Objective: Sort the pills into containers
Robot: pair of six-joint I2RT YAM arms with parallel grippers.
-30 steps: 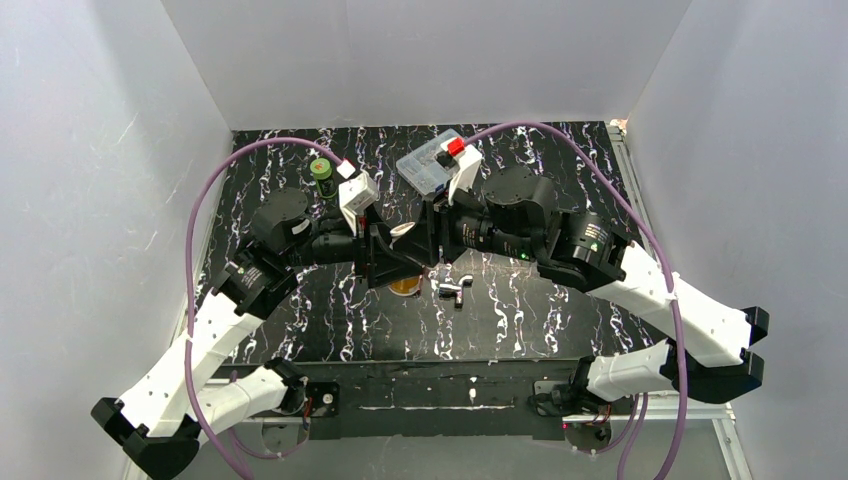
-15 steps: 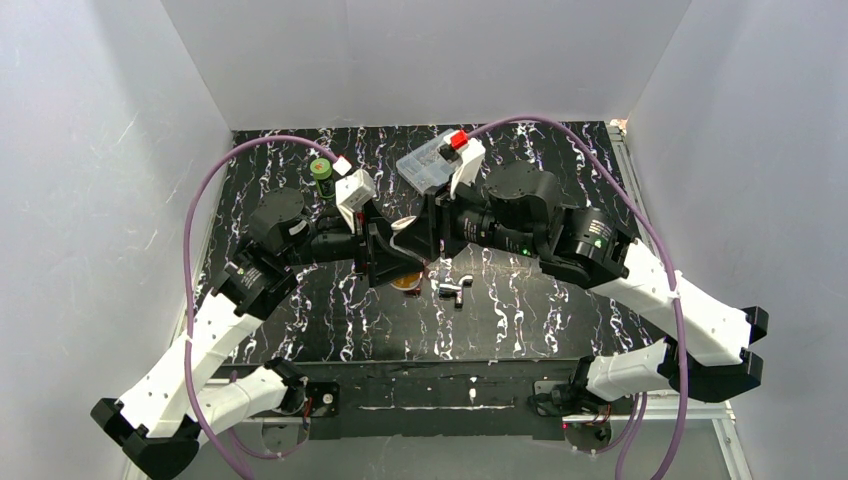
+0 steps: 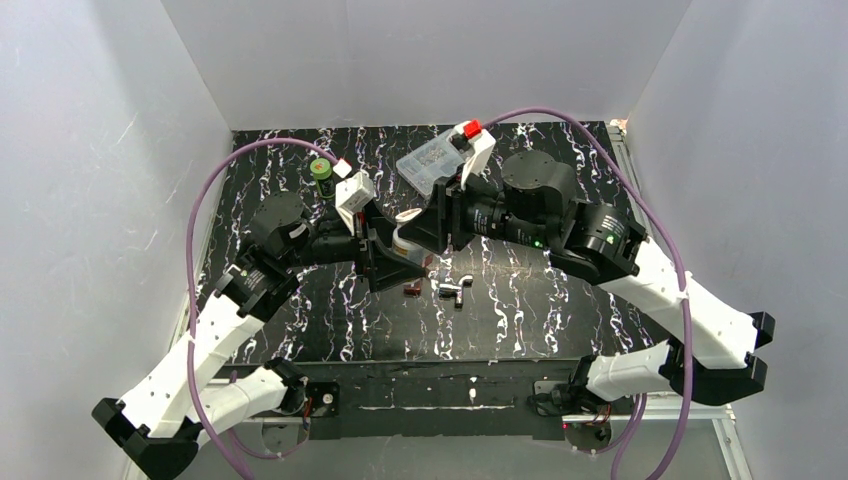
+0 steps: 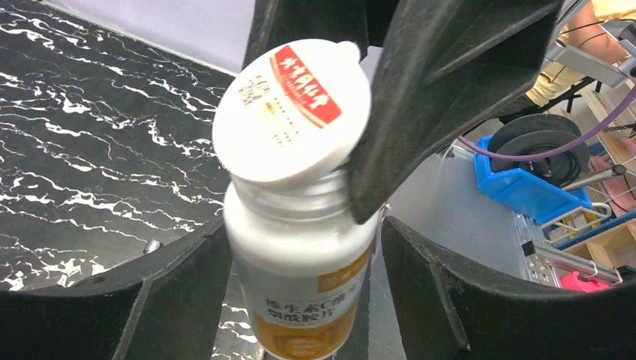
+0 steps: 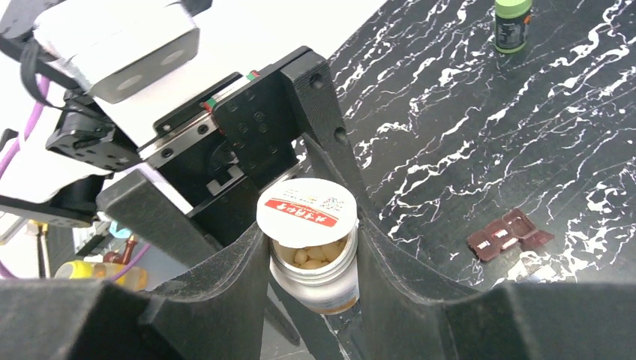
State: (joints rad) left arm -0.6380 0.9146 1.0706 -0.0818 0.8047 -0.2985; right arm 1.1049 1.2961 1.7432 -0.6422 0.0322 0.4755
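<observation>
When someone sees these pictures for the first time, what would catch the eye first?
First, the white pill bottle at the centre of the scene, gripped by the right gripper, with its flip cap open and pale pills visible inside. Next, the small dark red-brown case lying on the black marbled table, lower right in the right wrist view.

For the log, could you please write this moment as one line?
right tool: holds pill bottle; lid: open; left tool: flanking bottle
</observation>
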